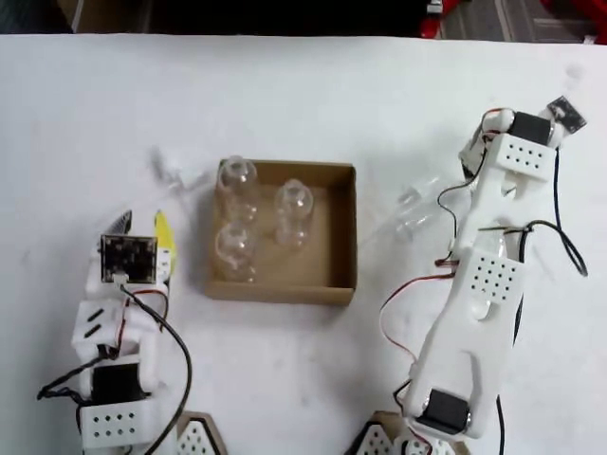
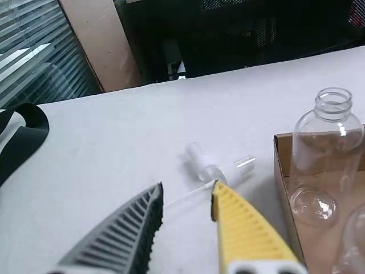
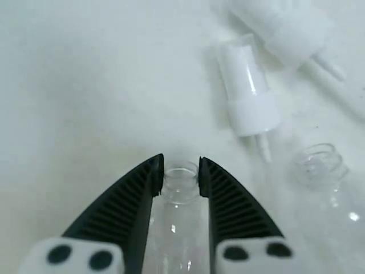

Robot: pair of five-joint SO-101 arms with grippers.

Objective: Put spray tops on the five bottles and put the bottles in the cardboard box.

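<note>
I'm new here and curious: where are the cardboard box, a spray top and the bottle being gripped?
cardboard box (image 1: 347,227): high view, right wall.
spray top (image 3: 251,109): right wrist view, white collar.
gripped bottle (image 3: 181,180): right wrist view, open neck.

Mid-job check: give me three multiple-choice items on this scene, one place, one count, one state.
1. The spray top ahead of the left gripper lies: A in its grip; B on the table; C on the floor.
2. Bottles standing in the cardboard box: A one; B five; C three.
3. The right gripper is: A shut on a bottle; B wide open; C shut on nothing.
Key: B, it rests on bare table; C, the high view shows three; A, it clamps the neck.
</note>
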